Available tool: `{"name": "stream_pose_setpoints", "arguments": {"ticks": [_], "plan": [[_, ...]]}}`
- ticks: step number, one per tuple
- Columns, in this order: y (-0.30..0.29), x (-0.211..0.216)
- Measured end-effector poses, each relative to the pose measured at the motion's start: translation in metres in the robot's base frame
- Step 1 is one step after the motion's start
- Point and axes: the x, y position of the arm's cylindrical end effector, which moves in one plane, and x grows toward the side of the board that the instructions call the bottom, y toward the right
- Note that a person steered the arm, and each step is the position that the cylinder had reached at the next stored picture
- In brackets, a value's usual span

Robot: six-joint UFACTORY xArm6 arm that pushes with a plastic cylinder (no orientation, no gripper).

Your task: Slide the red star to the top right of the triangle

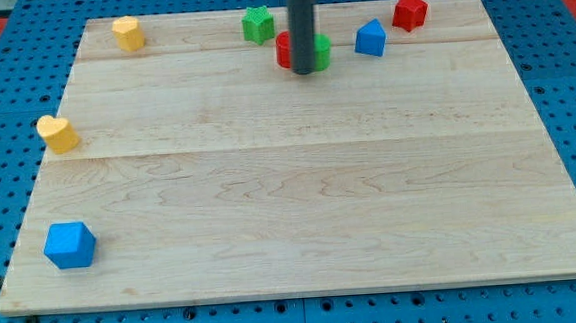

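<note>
The red star [410, 12] lies near the board's top edge at the view's right. The blue triangle [370, 38] sits just below and to the left of it, a small gap apart. My tip [306, 71] rests on the board left of the triangle, between a red block [283, 50] and a green block [321, 51]. The rod hides part of both, so their shapes are unclear. The tip is well left of the red star and does not touch it.
A green star [257, 24] lies up and left of the rod. A yellow block [128, 33] sits at the top left, a yellow heart [57, 133] at the left edge, and a blue block [70, 245] at the bottom left. The wooden board [300, 201] lies on a blue pegboard.
</note>
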Motion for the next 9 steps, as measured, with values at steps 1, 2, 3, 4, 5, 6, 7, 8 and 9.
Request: {"name": "stream_pose_setpoints", "arguments": {"ticks": [1, 2, 3, 4, 5, 6, 7, 8, 9], "plan": [[0.029, 0.004], [0.029, 0.033], [0.039, 0.035], [0.079, 0.033], [0.130, 0.002], [0.204, -0.050], [0.190, -0.119], [0.174, -0.126], [0.117, -0.126]]}}
